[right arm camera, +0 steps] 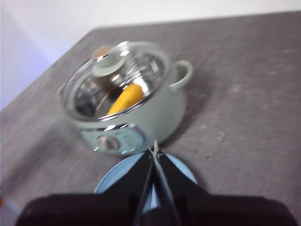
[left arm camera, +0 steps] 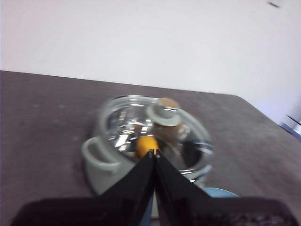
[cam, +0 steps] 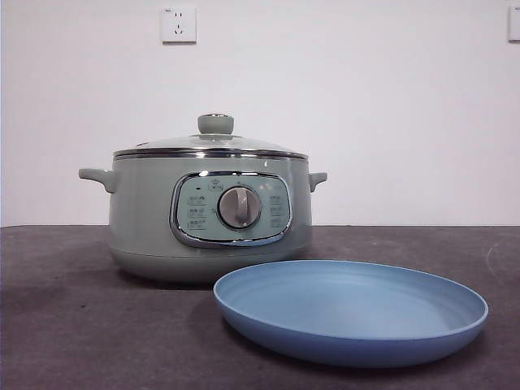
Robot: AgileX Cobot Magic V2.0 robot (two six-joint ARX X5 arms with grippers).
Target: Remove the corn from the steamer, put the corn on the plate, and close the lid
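Corn [right arm camera: 125, 99]: inside steamer [cam: 210, 218] under lid [cam: 213, 140], apart from left end effector [left arm camera: 153, 151] and right end effector [right arm camera: 154, 149], both closed, empty. Plate [cam: 351, 313]: empty, on surface [cam: 65, 325].

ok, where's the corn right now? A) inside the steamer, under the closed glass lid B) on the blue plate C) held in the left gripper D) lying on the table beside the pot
A. Both wrist views show the corn through the glass lid, which sits on the steamer; the plate holds nothing, and both grippers, left and right, are shut and holding nothing.
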